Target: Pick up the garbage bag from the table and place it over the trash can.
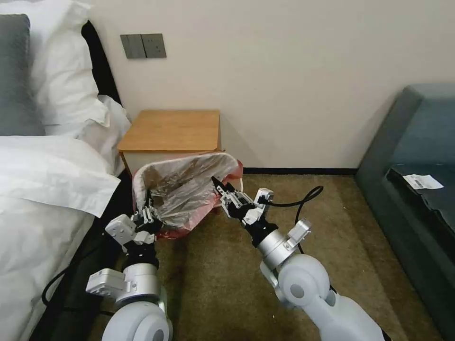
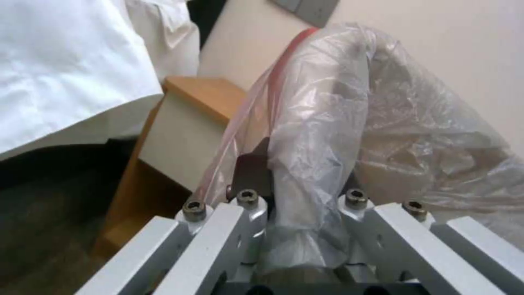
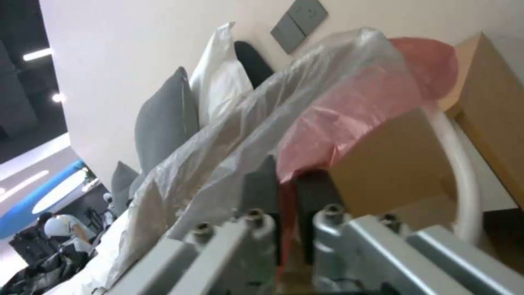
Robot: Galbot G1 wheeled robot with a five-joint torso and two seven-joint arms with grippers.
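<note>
Both grippers pinch the bag (image 1: 189, 189): left gripper (image 1: 148, 215) clamps its left rim, right gripper (image 1: 222, 189) its red right edge, holding it stretched between them before the table (image 1: 173, 129).

I see thin, crinkly, glossy clear plastic on the garbage bag (image 1: 189, 189), matt light wood on the table (image 1: 170, 130), and rough carpet (image 1: 227, 279) at six o'clock.
</note>
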